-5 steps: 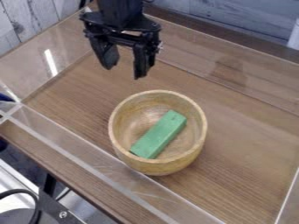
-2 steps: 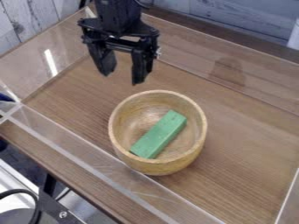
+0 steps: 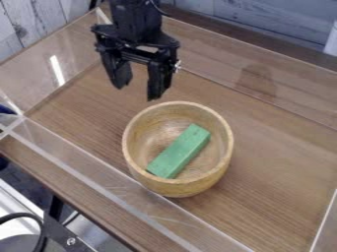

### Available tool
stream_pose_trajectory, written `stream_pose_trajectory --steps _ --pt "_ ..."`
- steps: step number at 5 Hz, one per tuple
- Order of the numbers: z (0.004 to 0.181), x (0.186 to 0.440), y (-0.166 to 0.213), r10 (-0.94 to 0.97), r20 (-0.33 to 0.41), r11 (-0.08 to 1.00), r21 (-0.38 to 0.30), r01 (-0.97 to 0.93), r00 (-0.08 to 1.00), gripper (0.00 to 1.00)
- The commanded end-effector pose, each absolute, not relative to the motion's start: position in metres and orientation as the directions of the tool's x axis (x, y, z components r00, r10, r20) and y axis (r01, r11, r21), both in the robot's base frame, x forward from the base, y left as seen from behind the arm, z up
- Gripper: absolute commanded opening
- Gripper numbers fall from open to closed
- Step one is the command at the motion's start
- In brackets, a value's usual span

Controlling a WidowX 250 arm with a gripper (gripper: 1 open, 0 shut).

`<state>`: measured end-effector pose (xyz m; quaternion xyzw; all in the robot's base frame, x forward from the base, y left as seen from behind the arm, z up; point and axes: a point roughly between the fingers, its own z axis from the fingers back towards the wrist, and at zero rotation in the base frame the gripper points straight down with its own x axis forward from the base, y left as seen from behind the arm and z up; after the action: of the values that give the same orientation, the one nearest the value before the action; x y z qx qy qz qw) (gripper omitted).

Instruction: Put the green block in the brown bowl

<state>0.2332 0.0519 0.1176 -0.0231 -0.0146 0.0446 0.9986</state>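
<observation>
Single camera view of the work surface. We observed the brown bowl (image 3: 179, 150) resting on the wooden table (image 3: 283, 128), slightly toward the 5 o'clock side of the frame's centre. The green block (image 3: 179, 152) lay inside the bowl, tilted against its inner wall, with its long axis running from 7 o'clock to 1 o'clock; its lower end sat near the bowl's floor and its upper end leaned toward the rim. From the bowl, we found the black gripper (image 3: 137, 83) at about 11 o'clock, hanging above the table and pointing downward. Its fingers (image 3: 156, 81) were spread wide apart and we saw nothing between them; they were apart from both bowl and block. Clear plastic walls (image 3: 79, 169) enclosed the table, the nearest running across the frame at 7 o'clock from the bowl. A pale planked surface (image 3: 33, 25) showed behind the enclosure at the frame's 10 o'clock corner.
</observation>
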Motion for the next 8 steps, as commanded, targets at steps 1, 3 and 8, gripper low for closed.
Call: stream_pose_trajectory --steps 1,3,8 --pt "0.142 0.244 0.048 0.037 0.083 0.998 -0.056 -0.033 0.996 1.0" --pt "0.154 0.24 0.056 -0.015 0.082 0.997 -0.077 0.021 0.997 1.0" --pt "0.157 0.231 0.037 0.096 0.147 0.989 -0.125 -0.078 0.984 1.0"
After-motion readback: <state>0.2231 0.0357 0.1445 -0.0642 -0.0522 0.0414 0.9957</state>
